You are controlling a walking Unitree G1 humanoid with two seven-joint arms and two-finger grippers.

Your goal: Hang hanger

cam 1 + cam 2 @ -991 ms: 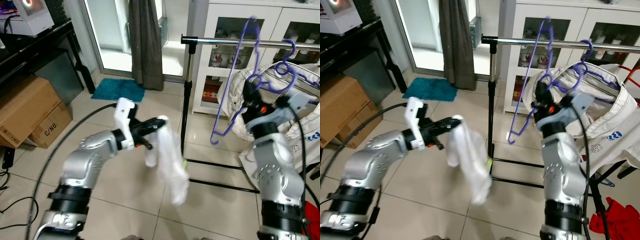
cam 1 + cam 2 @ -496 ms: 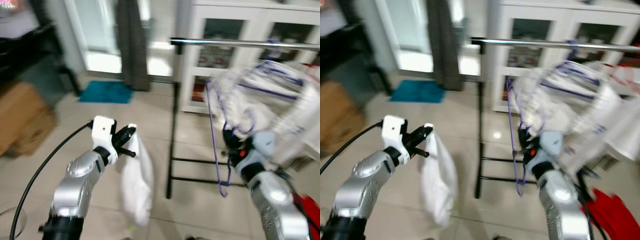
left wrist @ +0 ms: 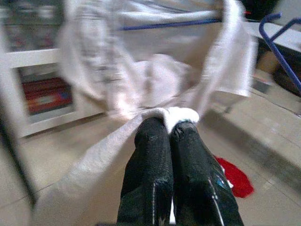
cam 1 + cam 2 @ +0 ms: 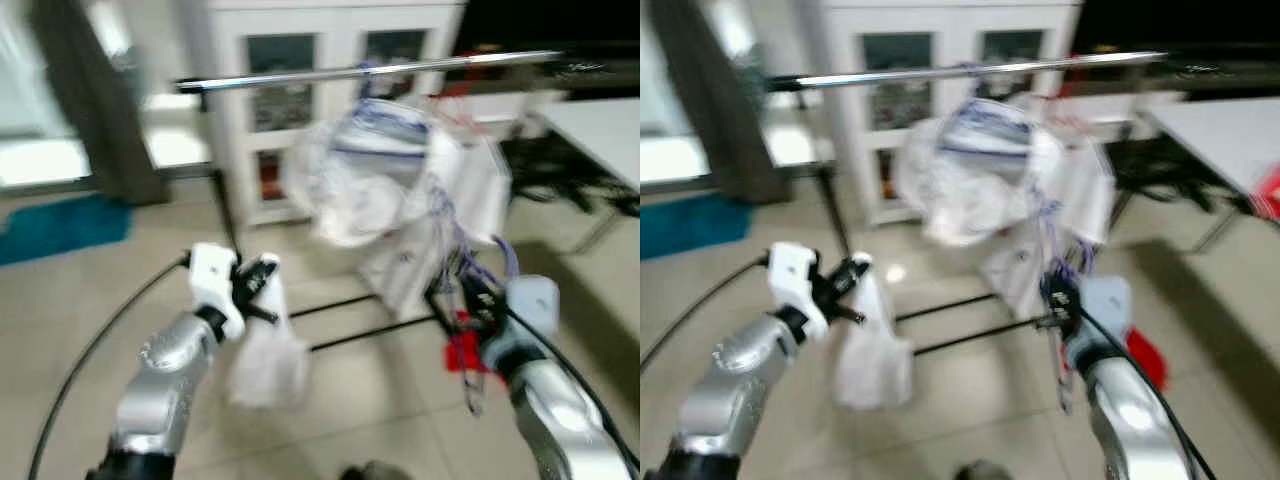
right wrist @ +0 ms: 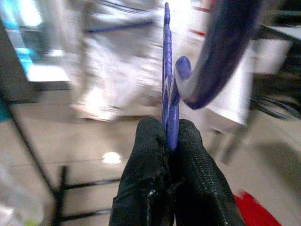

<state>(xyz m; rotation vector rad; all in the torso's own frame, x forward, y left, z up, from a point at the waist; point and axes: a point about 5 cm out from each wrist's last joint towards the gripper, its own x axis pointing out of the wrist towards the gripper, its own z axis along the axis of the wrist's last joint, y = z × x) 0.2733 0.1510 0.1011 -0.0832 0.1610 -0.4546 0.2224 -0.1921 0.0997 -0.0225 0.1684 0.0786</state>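
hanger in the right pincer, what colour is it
Purple-blue; the hanger shows best in the right wrist view, pinched in the right pincer.

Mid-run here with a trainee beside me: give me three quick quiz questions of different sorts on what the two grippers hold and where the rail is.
1. True or false: the left gripper has its fingers shut on a white cloth.
2. Multiple choice: the right gripper grips A) a red cloth, B) a purple hanger, C) the metal rail.
3. Fill in: the metal rail runs above a bundle of hung ______ garments.

Key:
1. True; the wrist view shows the cloth pinched between closed fingers.
2. B; the hanger's thin wire sits between the closed fingers, off the rail.
3. White.
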